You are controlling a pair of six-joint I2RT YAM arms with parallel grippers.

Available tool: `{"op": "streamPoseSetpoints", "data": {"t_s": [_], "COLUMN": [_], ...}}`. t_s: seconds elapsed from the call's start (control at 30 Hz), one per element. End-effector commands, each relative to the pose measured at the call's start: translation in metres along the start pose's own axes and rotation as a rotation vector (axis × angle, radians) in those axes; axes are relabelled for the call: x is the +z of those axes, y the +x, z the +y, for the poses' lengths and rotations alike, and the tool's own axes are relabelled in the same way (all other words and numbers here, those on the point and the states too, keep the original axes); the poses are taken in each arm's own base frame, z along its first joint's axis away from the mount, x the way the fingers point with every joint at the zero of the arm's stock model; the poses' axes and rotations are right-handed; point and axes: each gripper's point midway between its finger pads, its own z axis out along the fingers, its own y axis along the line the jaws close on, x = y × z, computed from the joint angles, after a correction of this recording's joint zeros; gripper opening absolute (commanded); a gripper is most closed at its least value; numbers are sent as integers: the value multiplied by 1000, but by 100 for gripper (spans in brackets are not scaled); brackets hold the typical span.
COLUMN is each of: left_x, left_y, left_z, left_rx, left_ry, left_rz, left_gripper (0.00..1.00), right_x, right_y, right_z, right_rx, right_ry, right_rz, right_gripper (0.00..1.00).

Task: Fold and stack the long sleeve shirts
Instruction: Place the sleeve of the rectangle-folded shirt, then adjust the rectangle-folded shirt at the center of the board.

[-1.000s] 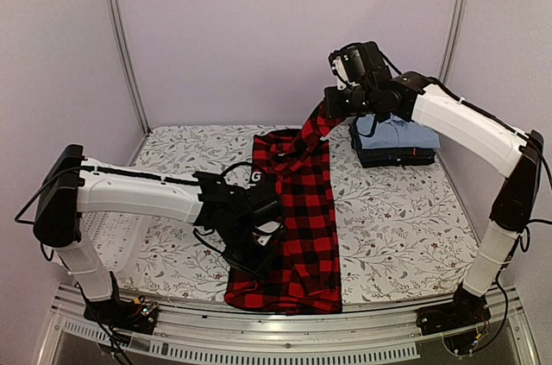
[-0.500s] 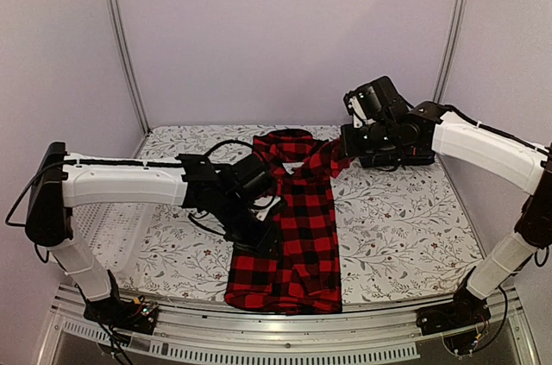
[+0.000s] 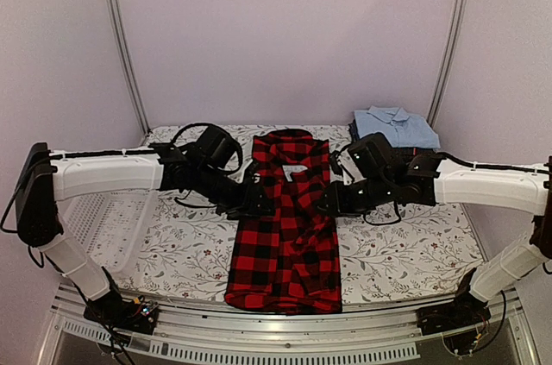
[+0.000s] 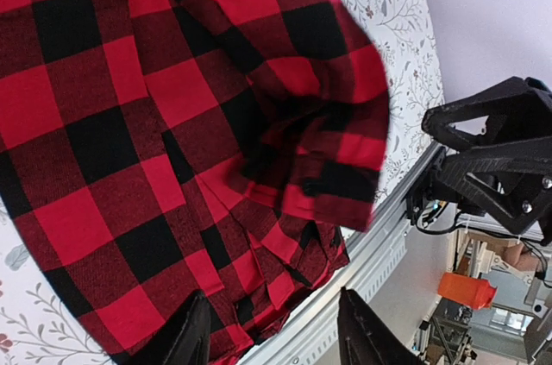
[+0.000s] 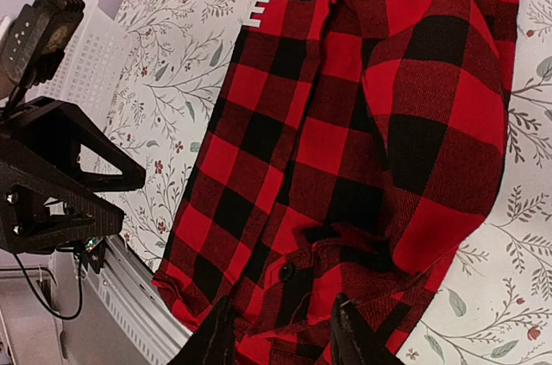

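The red-and-black check shirt (image 3: 285, 240) lay flat down the middle of the floral tablecloth (image 3: 405, 231), collar toward the back wall. The left gripper (image 3: 258, 199) sat low at its left edge and the right gripper (image 3: 334, 203) at its right edge. Both had their fingers spread, gripping nothing. A folded light blue shirt (image 3: 397, 126) lay in the far right corner.

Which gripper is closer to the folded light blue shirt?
Right. The right gripper is at the right edge of the red-and-black shirt, in front and left of the light blue shirt. The left gripper is at the left edge, farther away.
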Motion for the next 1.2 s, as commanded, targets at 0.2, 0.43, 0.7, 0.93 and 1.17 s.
{"op": "streamPoseSetpoints", "data": {"t_s": [0.2,0.43,0.7,0.93,1.17], "left_x": [-1,26,79,103,124], "left_y": [-73,-159,-228,-263,-275], "left_z": [18,56,100,111,110], "left_rx": [-21,-42,-97,-100,-109], "left_ry": [-5,-118,-176,-117,-25], "left_rz": [-167,-264,-284,-298,-289], "left_gripper": [50,46,44,42,33], "right_x": [-11,-7,-8,-9,-6], "right_y": [-9,-24,-41,-51,-48], "right_z": [-13,-26,-43,-50,-57], "right_rx": [-69,-154,-206,-198,-174], "right_ry": [153,264,323,320,334], "right_rz": [-51,-87,-114,-148,-151], "right_gripper": [54,58,61,61,62]}}
